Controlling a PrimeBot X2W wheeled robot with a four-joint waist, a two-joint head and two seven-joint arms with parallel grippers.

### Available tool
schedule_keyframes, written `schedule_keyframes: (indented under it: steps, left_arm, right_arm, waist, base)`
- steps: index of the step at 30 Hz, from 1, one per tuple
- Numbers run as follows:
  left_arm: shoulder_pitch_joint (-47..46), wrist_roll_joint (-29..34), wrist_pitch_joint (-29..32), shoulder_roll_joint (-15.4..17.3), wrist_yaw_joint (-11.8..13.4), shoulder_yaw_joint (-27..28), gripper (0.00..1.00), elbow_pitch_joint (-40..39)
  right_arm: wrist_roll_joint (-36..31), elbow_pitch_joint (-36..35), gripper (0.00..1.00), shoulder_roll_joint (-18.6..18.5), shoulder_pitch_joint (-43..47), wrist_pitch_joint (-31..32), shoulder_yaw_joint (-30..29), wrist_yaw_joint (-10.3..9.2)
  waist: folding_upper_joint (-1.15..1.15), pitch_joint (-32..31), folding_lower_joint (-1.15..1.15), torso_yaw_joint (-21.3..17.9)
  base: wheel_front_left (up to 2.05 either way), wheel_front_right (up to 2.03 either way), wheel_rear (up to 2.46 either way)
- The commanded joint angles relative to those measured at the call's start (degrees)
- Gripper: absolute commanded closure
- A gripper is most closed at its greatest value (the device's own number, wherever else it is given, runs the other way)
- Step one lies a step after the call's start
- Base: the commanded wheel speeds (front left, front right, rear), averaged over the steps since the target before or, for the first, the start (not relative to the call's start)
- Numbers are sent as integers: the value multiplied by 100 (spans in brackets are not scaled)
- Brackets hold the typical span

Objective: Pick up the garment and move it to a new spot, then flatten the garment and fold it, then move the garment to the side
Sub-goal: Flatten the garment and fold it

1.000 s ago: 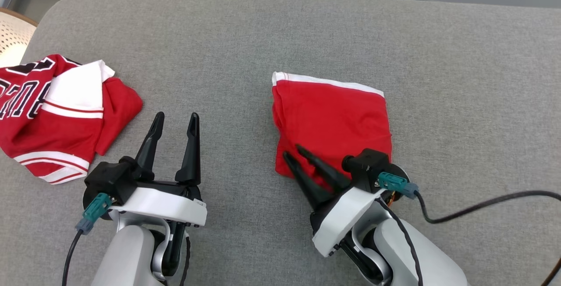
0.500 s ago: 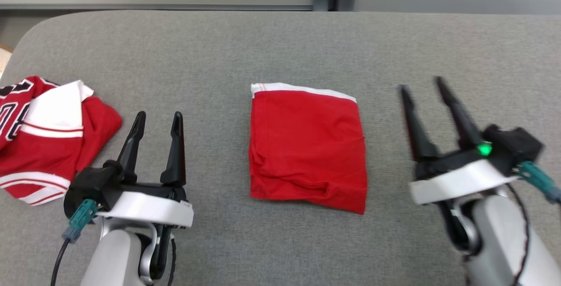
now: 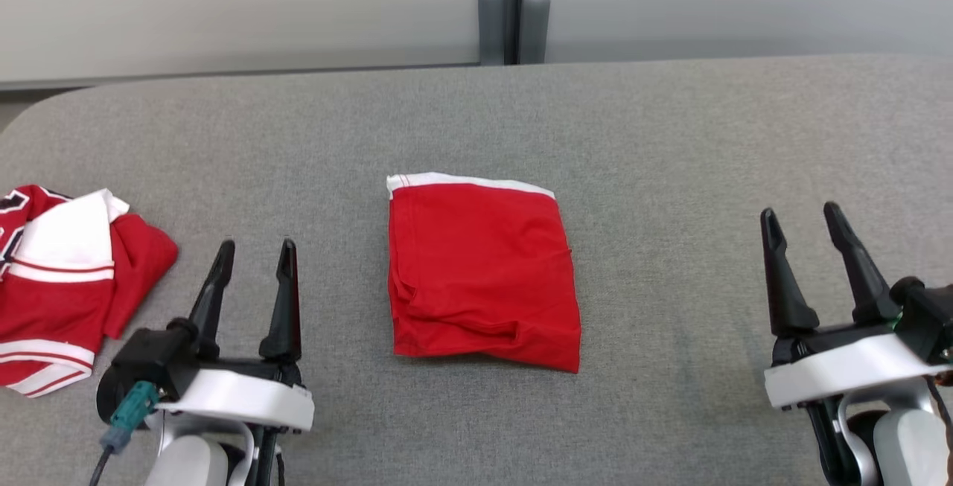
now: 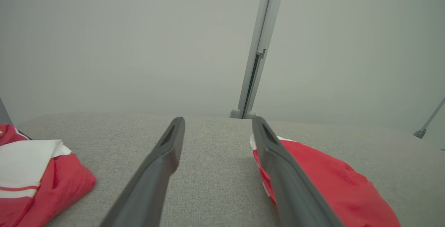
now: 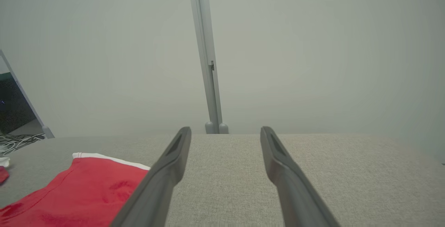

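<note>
Status: red garment (image 3: pixel 480 277) lies folded into a compact rectangle mid-desk, between the two hands and touched by neither. Flattening and folding appear done; the shift to the side seems outstanding. Items, left to right: crumpled red-and-white jersey (image 3: pixel 67 277), soft knit, striped trim, far left; left hand (image 3: pixel 256 245), released, two tapering matte black fingers; the garment, thin soft cloth, white-banded far hem, lumpy near edge; right hand (image 3: pixel 799 210), released, empty; desk (image 3: pixel 670 136), grey woven covering, rounded corner.

grey table (image 3: pixel 670 136) bears folded garment (image 3: pixel 480 277), jersey (image 3: pixel 59 285)
</note>
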Motion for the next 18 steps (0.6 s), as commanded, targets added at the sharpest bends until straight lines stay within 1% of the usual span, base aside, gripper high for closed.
schedule_keyframes:
  steps: [1, 2, 3, 5, 11, 18]
  left_arm:
    - [110, 4, 5, 54, 37, -2, 0, 0]
    - [110, 4, 5, 54, 37, -2, 0, 0]
    - [231, 3, 43, 80, 62, -6, 0, 15]
    - [284, -5, 62, 89, 73, 0, 0, 15]
    - [674, 15, 188, 104, 155, -70, 0, -29]
    - [964, 35, 361, 158, 216, -141, 0, -154]
  right_arm:
    - [-23, -37, 0, 4, 132, 42, 4, -2]
    - [-23, -37, 0, 4, 132, 42, 4, -2]
    - [-7, -80, 0, 17, 288, 101, 2, -2]
    - [-13, -102, 0, 20, 351, 126, -4, -2]
    - [3, -242, 0, 23, 849, 328, -29, -2]
    - [-52, -521, 0, 41, 1357, 519, -222, -2]
  waist:
    - [0, -181, 0, -44]
    - [0, -181, 0, -44]
    - [0, -342, 0, -56]
    - [0, -400, 0, -68]
    - [0, -883, 0, -74]
    - [0, -1125, 0, -45]
  base:
    - [0, 0, 0]
    - [0, 0, 0]
    - [0, 0, 0]
    - [0, 0, 0]
    - [0, 0, 0]
    - [0, 0, 0]
